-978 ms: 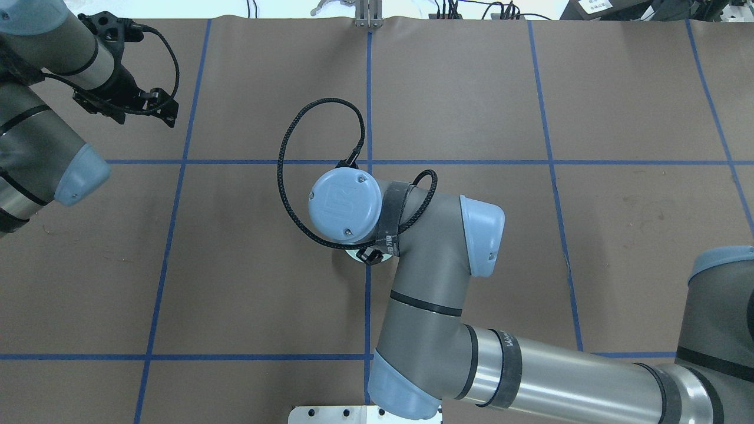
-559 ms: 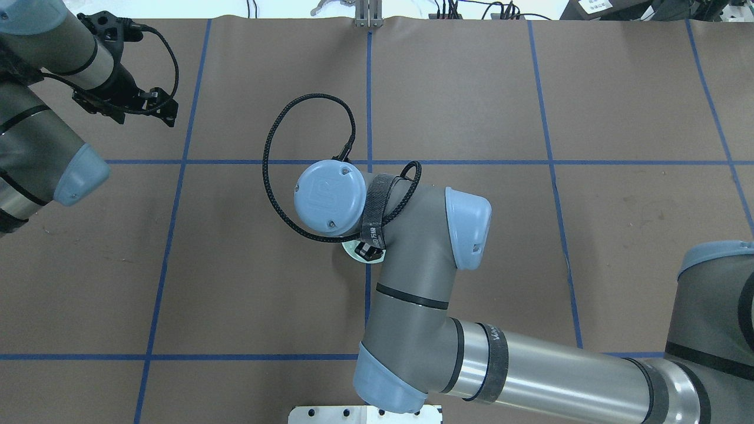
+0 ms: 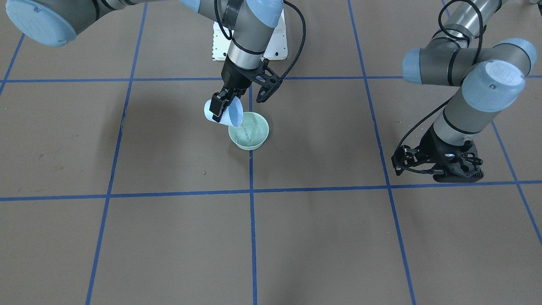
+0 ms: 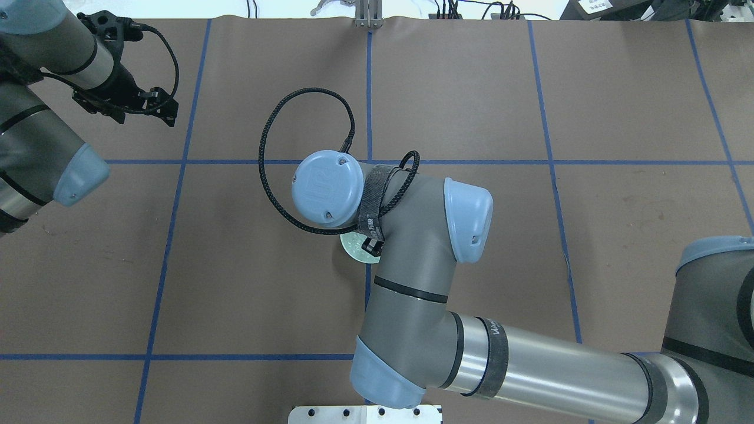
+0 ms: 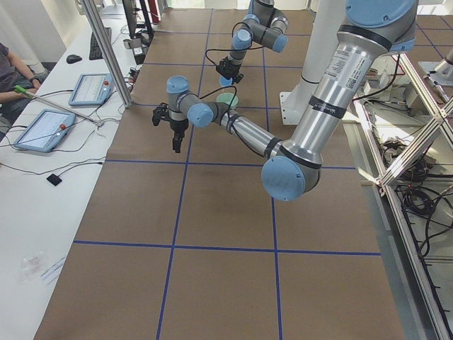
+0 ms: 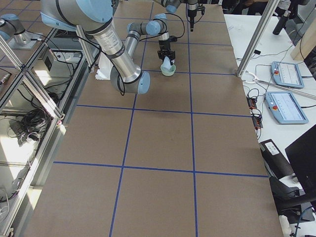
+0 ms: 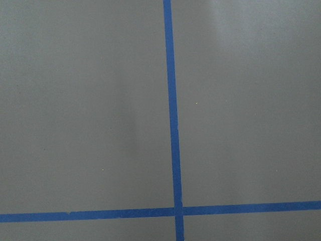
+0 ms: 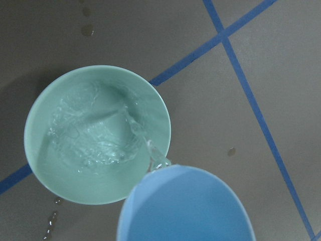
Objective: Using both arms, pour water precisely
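My right gripper point(image 3: 221, 106) is shut on a light-blue cup point(image 3: 225, 114) and holds it tilted over the near-left rim of a mint-green bowl point(image 3: 250, 142). In the right wrist view a thin stream of water point(image 8: 146, 146) runs from the cup's lip point(image 8: 185, 206) into the bowl point(image 8: 35, 120), where water glints and ripples. In the overhead view the right arm hides all but a sliver of the bowl point(image 4: 354, 244). My left gripper point(image 3: 455, 174) hangs low over bare table far to the side, holding nothing; it is open.
Brown table paper with a blue tape grid point(image 7: 173, 125). A few water drops point(image 8: 88, 31) lie on the paper around the bowl. The white bolted pedestal point(image 3: 277, 46) stands behind the bowl. Tablets and cables lie on a side bench point(image 5: 42, 131).
My right wrist has shifted left and turned, tipping the cup further; a little more of the bowl shows beneath it in the overhead view. The left arm has not moved.
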